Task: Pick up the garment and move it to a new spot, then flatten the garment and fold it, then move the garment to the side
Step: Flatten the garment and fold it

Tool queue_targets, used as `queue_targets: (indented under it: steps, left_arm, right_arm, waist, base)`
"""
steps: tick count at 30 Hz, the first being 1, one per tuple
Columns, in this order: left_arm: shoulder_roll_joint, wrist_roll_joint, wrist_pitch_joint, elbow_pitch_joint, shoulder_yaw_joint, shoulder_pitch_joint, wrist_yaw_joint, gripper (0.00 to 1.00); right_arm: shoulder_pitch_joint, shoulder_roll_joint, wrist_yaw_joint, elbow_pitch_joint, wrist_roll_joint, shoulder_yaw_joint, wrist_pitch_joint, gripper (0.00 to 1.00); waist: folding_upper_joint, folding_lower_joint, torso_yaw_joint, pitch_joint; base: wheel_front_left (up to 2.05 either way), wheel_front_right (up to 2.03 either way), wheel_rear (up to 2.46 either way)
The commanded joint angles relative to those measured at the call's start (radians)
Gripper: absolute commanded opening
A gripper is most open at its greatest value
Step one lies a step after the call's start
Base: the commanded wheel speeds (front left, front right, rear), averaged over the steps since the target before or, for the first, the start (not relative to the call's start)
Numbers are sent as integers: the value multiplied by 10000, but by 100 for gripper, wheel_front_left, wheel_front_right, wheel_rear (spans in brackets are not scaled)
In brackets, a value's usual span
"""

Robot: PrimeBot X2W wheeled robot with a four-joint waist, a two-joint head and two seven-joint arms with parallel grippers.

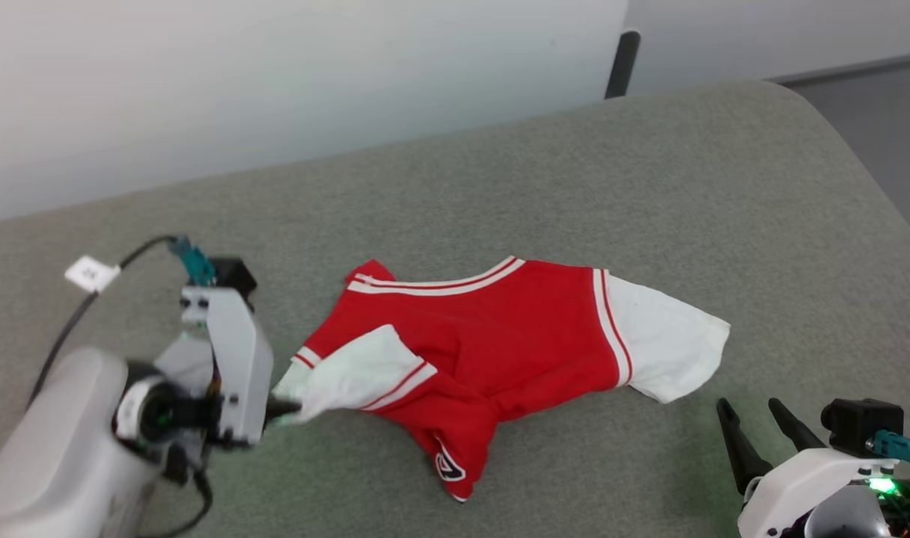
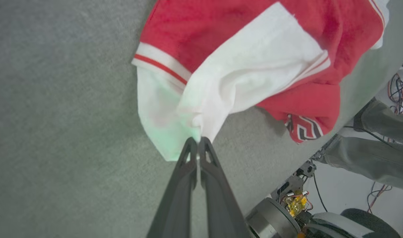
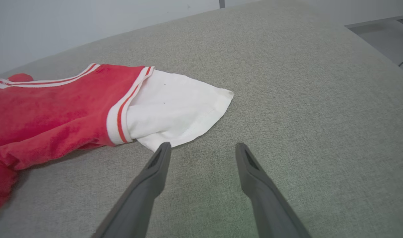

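You have a grey fabric worktop (image 1: 649,187) under a pale wall (image 1: 276,75). The shirt (image 1: 515,336) lies crumpled between your jaws: left jaws pinch one white sleeve (image 2: 201,109), right jaws spread just short of the other sleeve (image 3: 175,109).

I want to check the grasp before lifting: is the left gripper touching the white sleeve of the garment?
Touching. The left wrist view shows the left gripper shut on the bunched white sleeve of the garment.

open table (image 1: 649,187) beyond, garment (image 1: 500,336) (crumpled) mid-table
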Motion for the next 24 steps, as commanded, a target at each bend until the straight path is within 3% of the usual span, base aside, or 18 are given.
queue_targets:
  steps: [1, 6, 11, 15, 16, 17, 18, 20, 24]
  left_arm:
    - [191, -120, 240, -412, 42, 452, 188, 0]
    - [846, -343, 921, -2120, 111, 1720, 759, 0]
    - [1358, -412, 1042, -2924, 274, 2831, 1133, 0]
    - [1425, -370, 725, -2937, 344, 3290, 1093, 3]
    - [1420, -318, 602, -2860, 354, 3348, 1062, 16]
    - [1396, -266, 451, -2780, 379, 3371, 1004, 47]
    - [1357, -234, 318, -2680, 412, 3377, 1013, 91]
    - [1362, -234, 219, -2542, 410, 3429, 961, 100]
    - [1370, -352, 156, -2539, 549, 3433, 1045, 100]
  right_arm:
    - [165, -41, -9, -15, -16, -30, 12, 100]
    - [208, -89, -9, -93, 9, -78, 75, 100]
    - [228, -80, -9, -125, 22, -61, 118, 100]
    - [161, -48, -9, -124, 25, 1, 167, 100]
    - [129, -40, -9, -117, 29, 30, 179, 100]
    - [104, -33, -9, -109, 26, 43, 176, 100]
    - [87, -27, -9, -100, 26, 58, 183, 100]
    - [108, -29, -9, -84, 22, 65, 196, 100]
    - [302, -98, -9, -80, 2, 33, 283, 100]
  waist:
    - [0, 0, 188, -134]
    - [0, 0, 480, -224]
    - [0, 0, 728, -234]
    - [0, 0, 886, -206]
    - [0, 0, 909, -205]
    - [0, 0, 932, -209]
    - [0, 0, 956, -226]
    - [0, 0, 990, -312]
    - [0, 0, 1061, -579]
  base:
    - [0, 0, 0]
    - [0, 0, 0]
    - [0, 0, 0]
    - [0, 0, 0]
    - [0, 0, 0]
    - [0, 0, 0]
    - [0, 0, 0]
    - [0, 0, 0]
    - [0, 0, 0]
